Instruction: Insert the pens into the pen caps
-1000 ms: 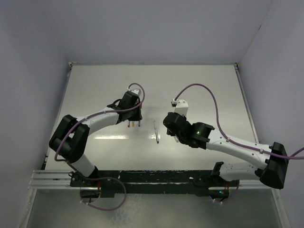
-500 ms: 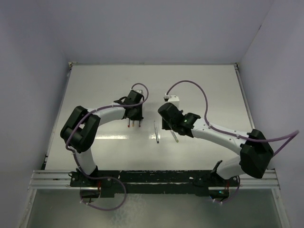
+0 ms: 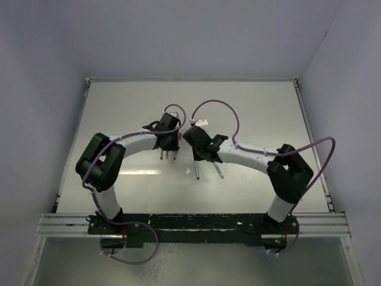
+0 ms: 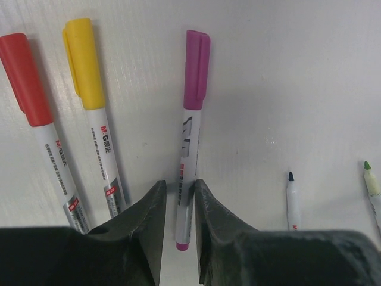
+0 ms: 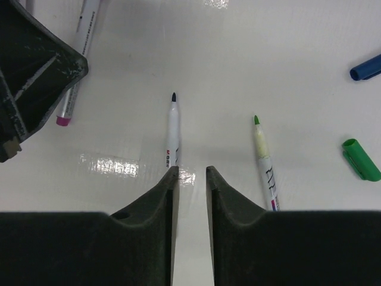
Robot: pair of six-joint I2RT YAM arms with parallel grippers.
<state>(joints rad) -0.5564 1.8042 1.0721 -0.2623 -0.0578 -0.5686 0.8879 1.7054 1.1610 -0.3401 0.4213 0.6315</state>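
Note:
Three capped pens lie side by side in the left wrist view: red (image 4: 36, 119), yellow (image 4: 89, 101) and purple (image 4: 190, 125). My left gripper (image 4: 178, 187) is open and straddles the purple pen's barrel, with a small gap on the left side. Two uncapped pens lie to the right, one dark-tipped (image 5: 172, 131) and one green-tipped (image 5: 264, 167). My right gripper (image 5: 191, 171) hovers open just right of the dark-tipped pen's barrel, nothing between its fingers. A blue pen cap (image 5: 366, 67) and a green pen cap (image 5: 361, 159) lie loose at the right.
The two grippers are close together mid-table, left gripper (image 3: 168, 156) and right gripper (image 3: 199, 158). The left gripper's body (image 5: 36, 71) fills the upper left corner of the right wrist view. White table edges (image 3: 89, 83) and grey walls surround the area.
The right arm has swung left over the two uncapped pens, close to the left gripper, and its jaws have narrowed a little. The left jaws have parted slightly round the purple pen.

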